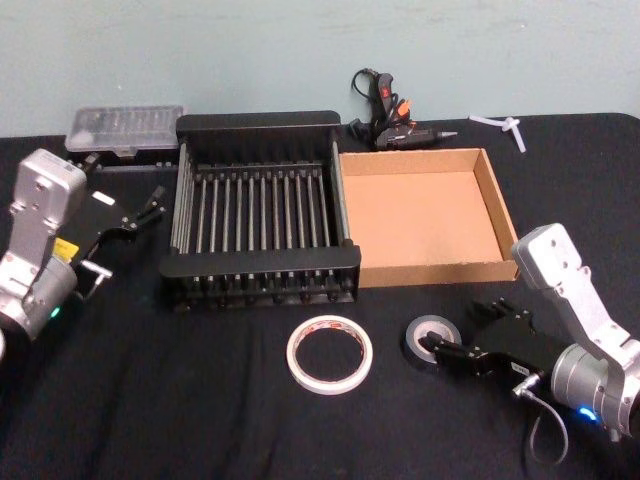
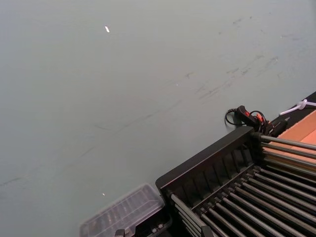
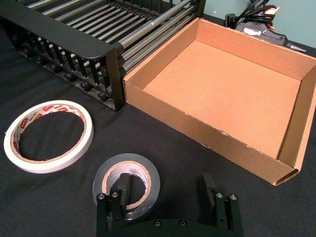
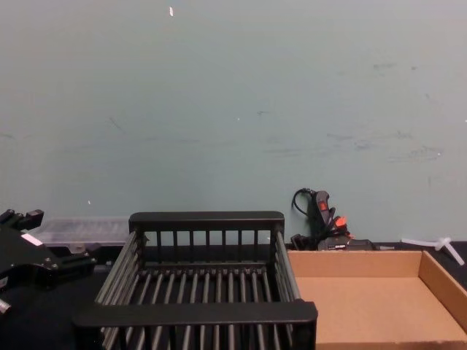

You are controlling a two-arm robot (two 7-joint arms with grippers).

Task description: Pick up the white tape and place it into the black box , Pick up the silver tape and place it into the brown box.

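Head view lays it all out on the black tablecloth [image 1: 150, 400]: the big black slatted plastic crate [image 1: 262, 265] butts up against the shallow tan cardboard tray [image 1: 495, 195] on its right, both bare inside, with the flat white tape roll bearing red print [image 1: 329, 353] and the small dull-silver tape roll [image 1: 431, 340] lying in front of them. The left gripper [image 1: 152, 208] hangs just left of the crate; its fingers stand wide open. Right wrist view gives the close-up: the right gripper [image 3: 169, 197] has its fingers spread, one finger [image 3: 121, 190] dipped into the silver roll's pale core.
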